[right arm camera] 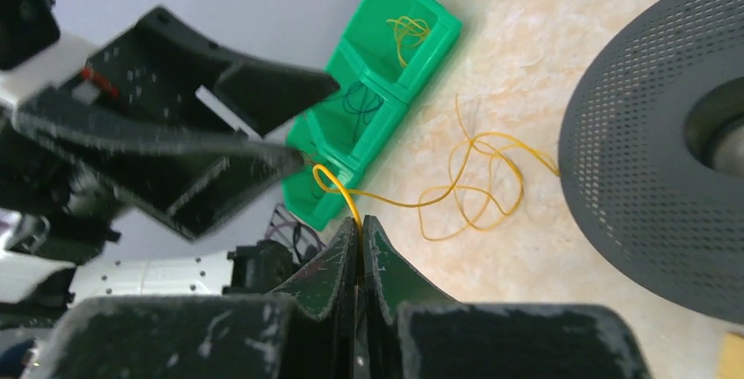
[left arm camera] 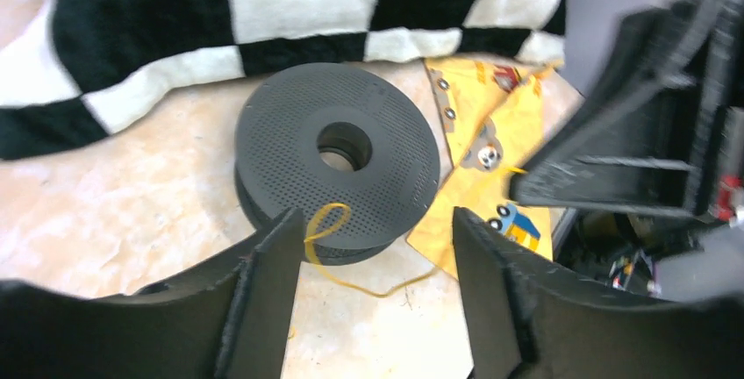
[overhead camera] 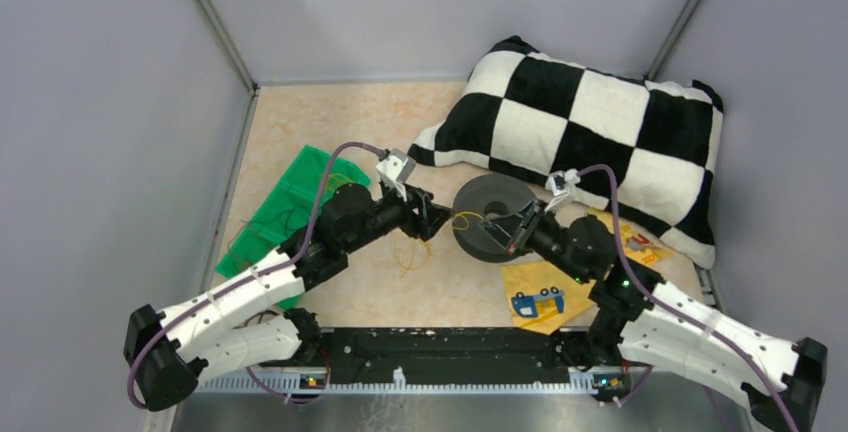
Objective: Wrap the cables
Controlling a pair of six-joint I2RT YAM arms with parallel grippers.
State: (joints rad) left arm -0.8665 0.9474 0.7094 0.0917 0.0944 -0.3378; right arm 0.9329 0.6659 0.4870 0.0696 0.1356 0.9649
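the right fingers [right arm camera: 335, 265] are closed on the yellow wire [right arm camera: 456, 188], which lies in loose loops on the surface [right arm camera: 526, 37] beside the black spool [right arm camera: 649, 151], the left fingers [left arm camera: 263, 296] are open, so winding looks only just started, and next the wire needs leading round the spool.

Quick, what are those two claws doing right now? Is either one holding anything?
Left gripper: open, gripping nothing.
Right gripper: closed on the thin yellow wire.
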